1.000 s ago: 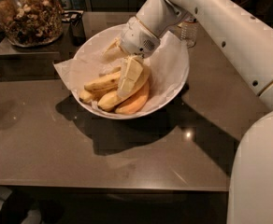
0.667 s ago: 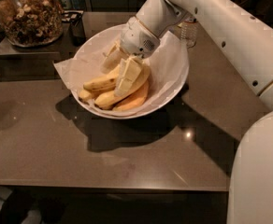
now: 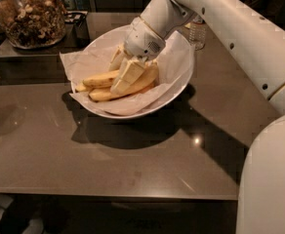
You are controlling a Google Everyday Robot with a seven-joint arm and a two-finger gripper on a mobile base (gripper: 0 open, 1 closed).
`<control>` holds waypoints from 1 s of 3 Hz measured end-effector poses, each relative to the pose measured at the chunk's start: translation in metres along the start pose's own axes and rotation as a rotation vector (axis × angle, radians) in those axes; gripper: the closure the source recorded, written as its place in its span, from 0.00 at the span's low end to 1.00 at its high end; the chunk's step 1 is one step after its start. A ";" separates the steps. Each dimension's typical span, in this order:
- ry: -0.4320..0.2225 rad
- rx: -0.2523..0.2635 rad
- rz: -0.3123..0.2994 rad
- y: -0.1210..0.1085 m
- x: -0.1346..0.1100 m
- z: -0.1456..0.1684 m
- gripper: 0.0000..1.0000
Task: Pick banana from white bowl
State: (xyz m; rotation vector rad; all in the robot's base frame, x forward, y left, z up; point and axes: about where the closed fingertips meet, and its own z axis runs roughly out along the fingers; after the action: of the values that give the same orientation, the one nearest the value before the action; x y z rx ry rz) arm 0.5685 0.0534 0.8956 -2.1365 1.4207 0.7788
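Note:
The white bowl (image 3: pixel 179 89), lined with crinkled white paper, stands on the brown table and holds several yellow bananas (image 3: pixel 99 79). My gripper (image 3: pixel 124 68) reaches down into the bowl from the upper right. Its two pale fingers stand apart. One finger (image 3: pixel 117 57) is at the far side of the pile. The other finger (image 3: pixel 129 75) lies across the top bananas and hides part of them. No banana is lifted; they all rest on the paper.
A large glass jar of nuts (image 3: pixel 32 16) stands at the back left on a raised ledge, with a dark container (image 3: pixel 80 27) beside it. A small water bottle (image 3: pixel 197 33) stands behind the bowl. My white arm and body (image 3: pixel 269 145) fill the right side.
My gripper has barely moved over the bananas. The bowl and bananas have shifted slightly.

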 end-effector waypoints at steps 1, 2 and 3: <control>-0.016 0.025 -0.009 0.001 -0.003 -0.003 1.00; -0.051 0.063 -0.029 0.013 -0.011 -0.012 1.00; -0.072 0.134 -0.024 0.041 -0.023 -0.029 1.00</control>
State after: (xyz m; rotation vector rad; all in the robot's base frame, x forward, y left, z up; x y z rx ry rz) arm 0.5288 0.0351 0.9296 -2.0006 1.3678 0.7226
